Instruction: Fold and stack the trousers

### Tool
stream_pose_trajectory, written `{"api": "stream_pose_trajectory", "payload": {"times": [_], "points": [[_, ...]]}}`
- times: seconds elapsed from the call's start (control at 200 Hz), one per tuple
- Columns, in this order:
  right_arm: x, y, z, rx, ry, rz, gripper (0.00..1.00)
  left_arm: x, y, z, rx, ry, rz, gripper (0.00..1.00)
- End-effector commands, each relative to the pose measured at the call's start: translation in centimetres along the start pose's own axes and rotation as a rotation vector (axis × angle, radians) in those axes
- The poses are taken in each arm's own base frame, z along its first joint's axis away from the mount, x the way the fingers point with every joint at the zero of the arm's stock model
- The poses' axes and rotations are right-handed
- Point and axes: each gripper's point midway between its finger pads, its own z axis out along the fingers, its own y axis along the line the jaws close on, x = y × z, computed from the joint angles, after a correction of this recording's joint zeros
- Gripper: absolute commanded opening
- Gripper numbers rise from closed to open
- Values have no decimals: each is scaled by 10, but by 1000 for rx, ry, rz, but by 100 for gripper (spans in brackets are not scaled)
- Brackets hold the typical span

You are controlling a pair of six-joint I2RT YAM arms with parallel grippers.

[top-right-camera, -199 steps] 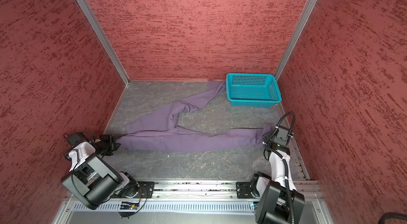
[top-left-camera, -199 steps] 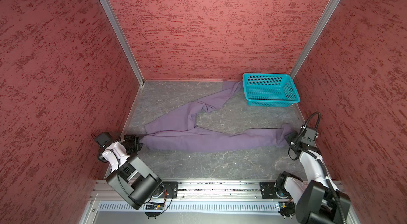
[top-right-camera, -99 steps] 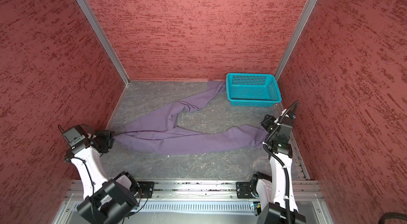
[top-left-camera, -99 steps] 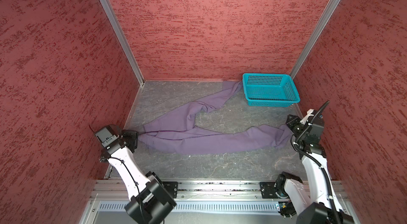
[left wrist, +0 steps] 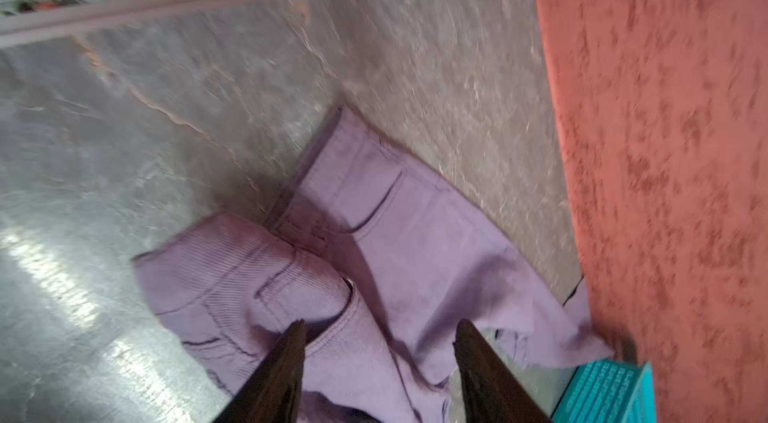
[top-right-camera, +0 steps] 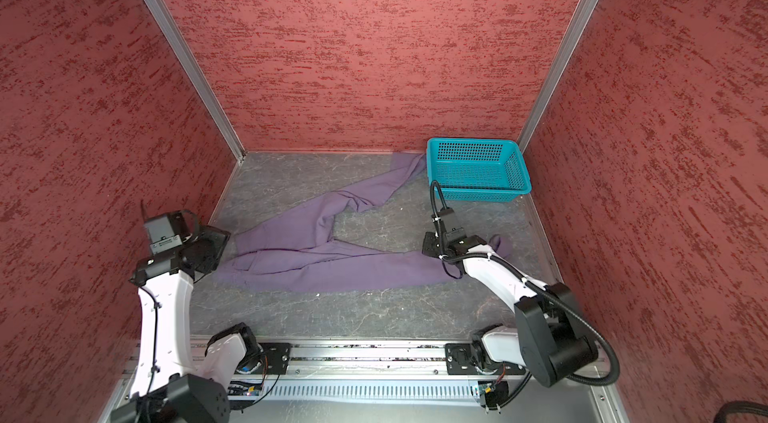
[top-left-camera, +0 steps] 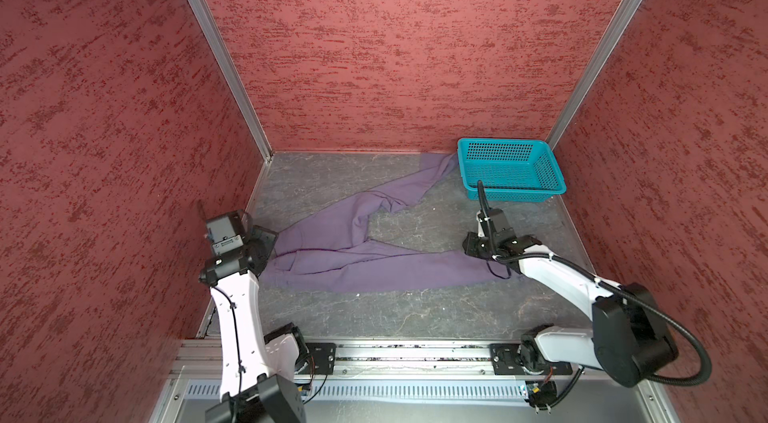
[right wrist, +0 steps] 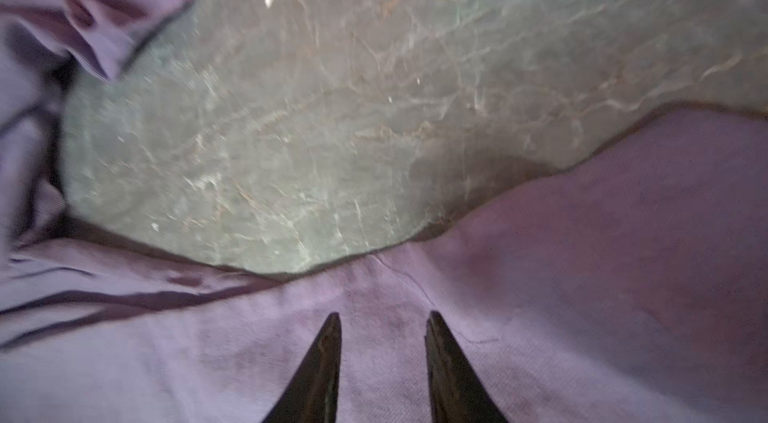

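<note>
The muted-purple trousers (top-left-camera: 374, 271) (top-right-camera: 332, 271) lie spread on the grey floor. Their waist is at the left. One leg runs right along the floor and the other reaches back to the basket. My left gripper (top-left-camera: 266, 242) (top-right-camera: 216, 242) hangs at the waist end. In the left wrist view it (left wrist: 380, 323) is open, with the waistband and pocket cloth (left wrist: 415, 234) under the jaws. My right gripper (top-left-camera: 471, 244) (top-right-camera: 428, 244) is over the near leg, a little short of its end. In the right wrist view it (right wrist: 383, 314) is open just above flat cloth (right wrist: 582, 275).
A teal perforated basket (top-left-camera: 511, 192) (top-right-camera: 478, 192) stands empty at the back right corner, and its edge shows in the left wrist view (left wrist: 602, 392). Red textured walls close in three sides. A metal rail (top-left-camera: 415, 354) with both arm bases runs along the front.
My right gripper has moved left from the leg's end to a spot further along the leg. The left arm has risen and stayed by the waist. The near leg has shifted slightly.
</note>
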Motion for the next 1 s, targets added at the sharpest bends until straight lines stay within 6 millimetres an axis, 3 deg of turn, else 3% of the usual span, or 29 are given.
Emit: {"api": "stream_pose_trajectory", "payload": {"times": [0.0,0.18,0.461,0.526,0.661,0.786,0.902,0.997], "points": [[-8,-4,1,68,10,11,43,11,-11,27,-18,25,44,53],[-13,-8,10,109,9,27,52,34,-16,56,-40,105,86,51],[-23,-15,40,212,49,13,55,39,-8,69,-64,116,108,51],[-25,-15,47,217,48,9,49,38,-7,71,-67,113,108,51],[-28,-12,54,204,42,16,21,40,-9,75,-69,134,113,49],[-32,-17,51,238,22,15,2,40,-9,81,-78,140,110,46],[-45,-19,37,266,-19,-1,0,40,-12,86,-70,150,105,43],[-68,-21,7,282,-102,1,0,39,-15,87,-62,152,103,40]]}}
